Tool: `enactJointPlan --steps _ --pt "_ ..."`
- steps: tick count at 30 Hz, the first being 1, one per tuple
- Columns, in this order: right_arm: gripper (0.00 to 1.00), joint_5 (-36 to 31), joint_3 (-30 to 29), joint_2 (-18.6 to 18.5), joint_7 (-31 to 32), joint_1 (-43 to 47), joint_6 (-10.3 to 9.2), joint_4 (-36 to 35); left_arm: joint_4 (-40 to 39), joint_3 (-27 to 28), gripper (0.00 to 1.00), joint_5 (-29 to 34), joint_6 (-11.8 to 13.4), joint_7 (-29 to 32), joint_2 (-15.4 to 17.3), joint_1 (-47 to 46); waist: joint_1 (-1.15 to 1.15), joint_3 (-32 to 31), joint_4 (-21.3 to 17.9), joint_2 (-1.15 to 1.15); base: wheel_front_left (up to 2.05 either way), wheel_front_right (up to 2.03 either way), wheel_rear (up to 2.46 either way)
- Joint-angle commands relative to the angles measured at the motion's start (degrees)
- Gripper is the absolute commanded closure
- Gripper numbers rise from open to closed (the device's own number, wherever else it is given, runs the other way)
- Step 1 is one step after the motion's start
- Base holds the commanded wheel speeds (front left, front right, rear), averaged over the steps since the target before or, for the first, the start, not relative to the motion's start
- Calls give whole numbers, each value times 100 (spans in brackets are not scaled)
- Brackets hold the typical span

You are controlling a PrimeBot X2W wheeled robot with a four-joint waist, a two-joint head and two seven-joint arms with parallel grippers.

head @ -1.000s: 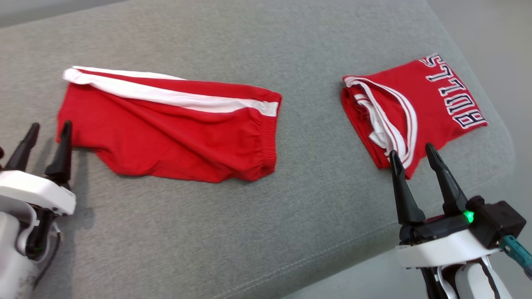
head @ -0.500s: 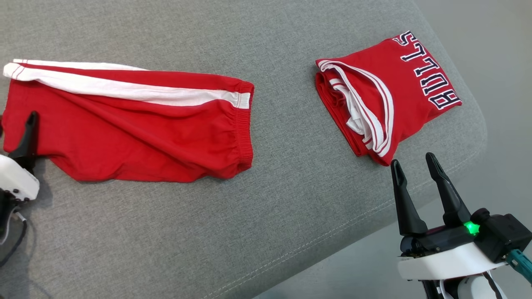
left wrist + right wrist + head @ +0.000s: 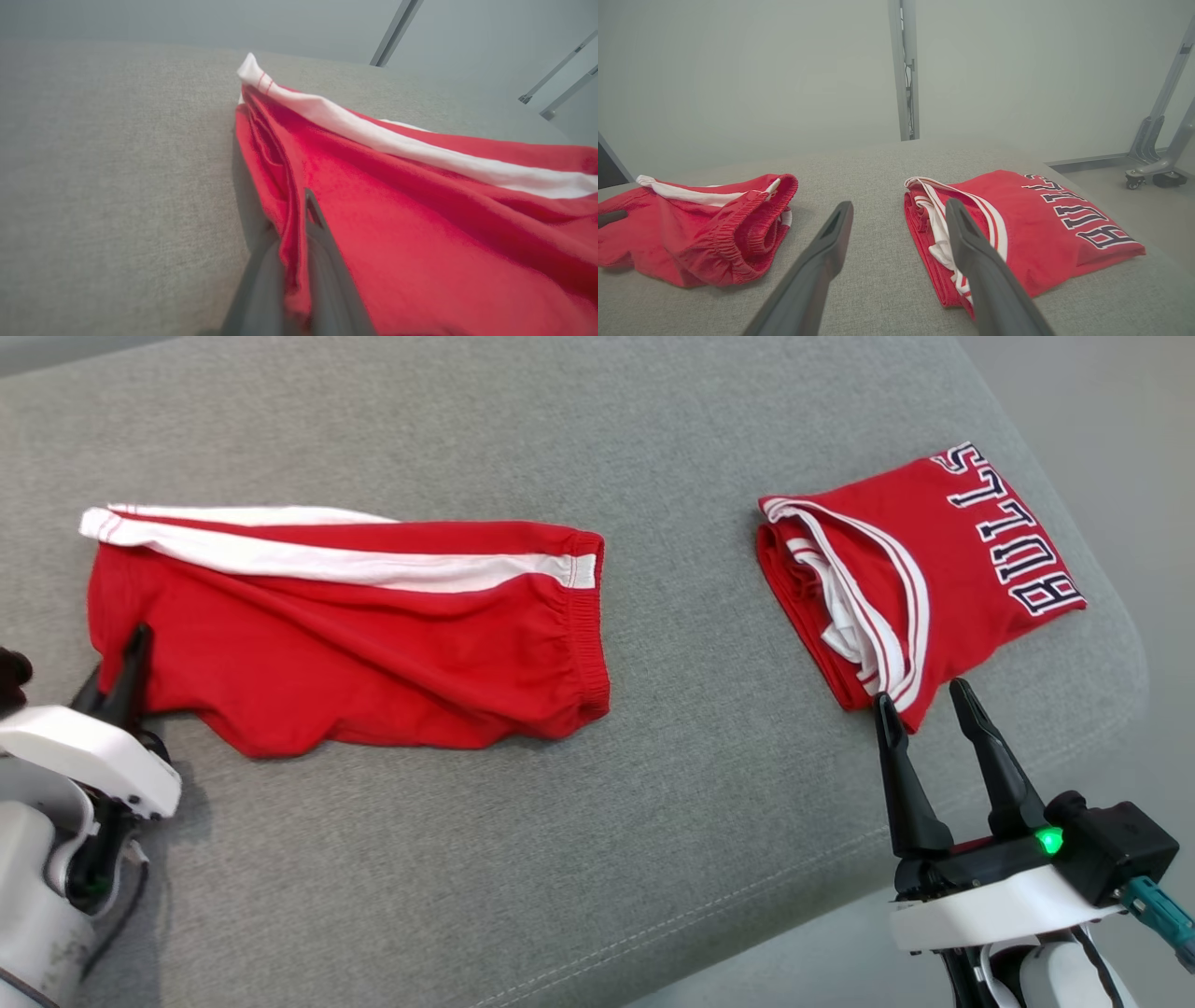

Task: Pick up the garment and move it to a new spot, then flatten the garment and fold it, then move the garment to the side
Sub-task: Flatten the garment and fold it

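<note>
The garment, red shorts [image 3: 355, 635] with a white side stripe, lies spread and wrinkled on the grey cushion [image 3: 560, 859], waistband to the right. My left gripper [image 3: 136, 642] is shut on the shorts' left leg hem. In the left wrist view a fold of the red shorts [image 3: 420, 210] is pinched between the left gripper's [image 3: 289, 212] two fingers. My right gripper [image 3: 920, 695] stands open with nothing in it, just in front of a folded red jersey [image 3: 943, 569]. The right wrist view shows the right gripper [image 3: 900, 205] with the shorts [image 3: 691, 228] to its left.
The folded red "BULLS" jersey [image 3: 1041, 224] lies near the cushion's right corner. The cushion's front edge runs diagonally at lower right, with floor [image 3: 1120, 411] beyond. Wheeled metal stand legs [image 3: 1153, 158] are on the floor behind.
My left gripper, open beside the shorts' left edge a second ago, has moved onto the hem and shut on it. The head camera shifted. The right gripper stays open.
</note>
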Motion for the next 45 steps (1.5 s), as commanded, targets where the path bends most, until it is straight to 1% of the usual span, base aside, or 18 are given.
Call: enactJointPlan --steps 1,7,11,16,20,21,22,23,27,30,35,39,40,45 --pt "0 48 92 -59 -68 -123 0 -75 -21 216 100 -54 -40 -84 192 -19 0 -143 147 0 0 0 0" --pt "0 20 65 -59 -68 -334 0 374 345 257 100 -234 -35 -254 -379 299 0 -523 533 0 0 0 0" --pt "0 -25 79 -59 -68 -456 0 638 577 256 100 -223 -13 -322 -702 459 0 -738 755 0 0 0 0" --pt "0 -71 44 -59 -68 -555 0 869 800 273 100 -105 10 -361 -933 598 0 -878 945 0 0 0 0" --pt "0 -87 60 -59 -68 -603 0 983 913 366 100 -17 11 -370 -1015 650 0 -896 1011 0 0 0 0" --pt "0 -92 70 -59 -68 -612 0 1010 920 392 82 21 9 -370 -1024 653 0 -895 1025 0 0 0 0" --pt "0 -94 75 -59 -68 -622 0 1032 929 416 28 52 6 -371 -1040 663 0 -896 1041 0 0 0 0" --pt "0 -95 85 -59 -68 -632 0 1054 934 440 0 91 5 -371 -1053 668 0 -897 1060 0 0 0 0" --pt "0 -113 152 -59 -68 -699 0 1123 749 672 0 397 44 -372 -1054 718 0 -908 1231 0 0 0 0" --pt "0 -98 291 -59 -68 -823 0 1217 432 951 0 787 101 -372 -1000 880 0 -929 1414 0 0 0 0" --pt "0 -88 572 -59 -68 -1212 0 1429 -207 1583 0 1394 114 -372 -991 1346 0 -981 1804 0 0 0 0" --pt "0 -132 727 -59 -68 -1587 0 1880 -538 1993 0 1779 74 -373 -1089 1666 0 -1026 2179 0 0 0 0" --pt "0 -132 727 -59 -68 -1587 0 1880 -538 1993 0 1779 74 -373 -1089 1666 0 -1026 2179 0 0 0 0" --pt "0 -129 689 -59 -68 -1898 0 2697 -936 2292 0 2289 10 -373 -1251 1951 0 -1095 2649 0 0 0 0"
